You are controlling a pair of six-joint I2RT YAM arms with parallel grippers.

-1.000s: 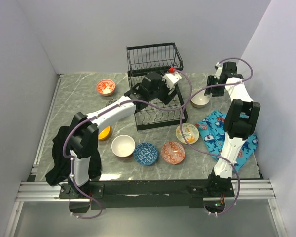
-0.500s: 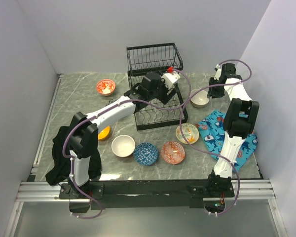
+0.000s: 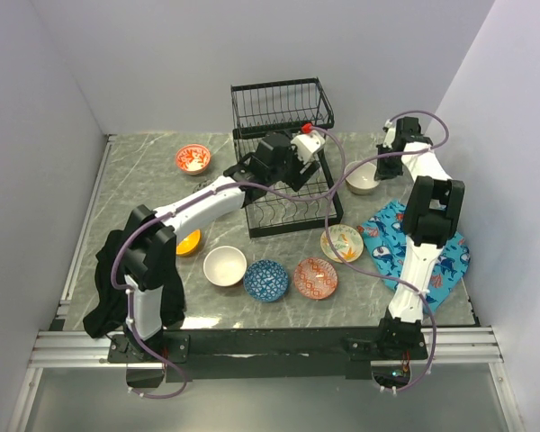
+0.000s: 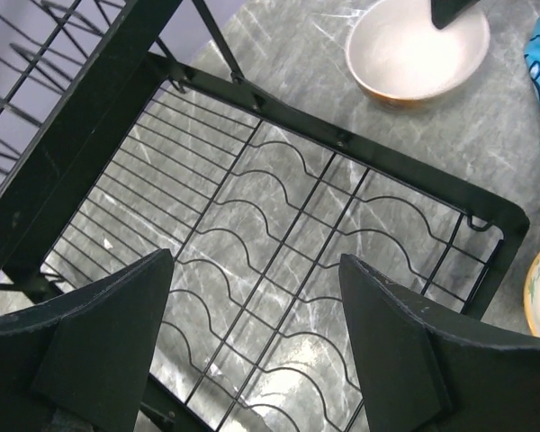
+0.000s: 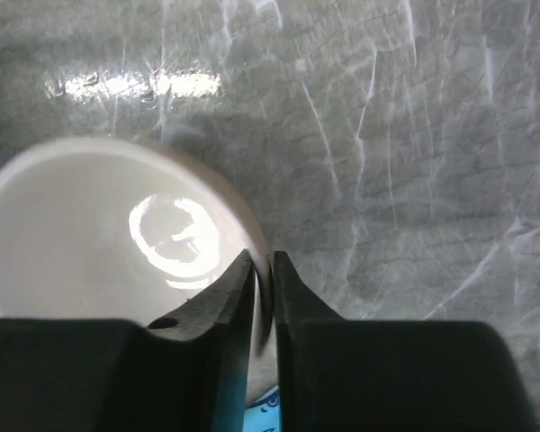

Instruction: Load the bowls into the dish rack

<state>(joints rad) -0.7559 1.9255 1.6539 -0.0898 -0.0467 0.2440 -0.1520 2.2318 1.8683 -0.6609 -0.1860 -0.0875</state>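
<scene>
Two grippers: right gripper point(image 5: 263, 270) clamps the beige bowl point(image 5: 99, 234) by its rim at three o'clock of the dish rack point(image 4: 342, 139), probably to lift it next; left gripper point(image 4: 256, 306) gapes empty over the rack.

Right claw point(image 3: 380, 172) seemingly at beige bowl point(image 3: 364, 184)

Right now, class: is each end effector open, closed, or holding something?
Left end effector: open, empty, over the dish rack.
Right end effector: closed on the rim of the beige bowl.
</scene>
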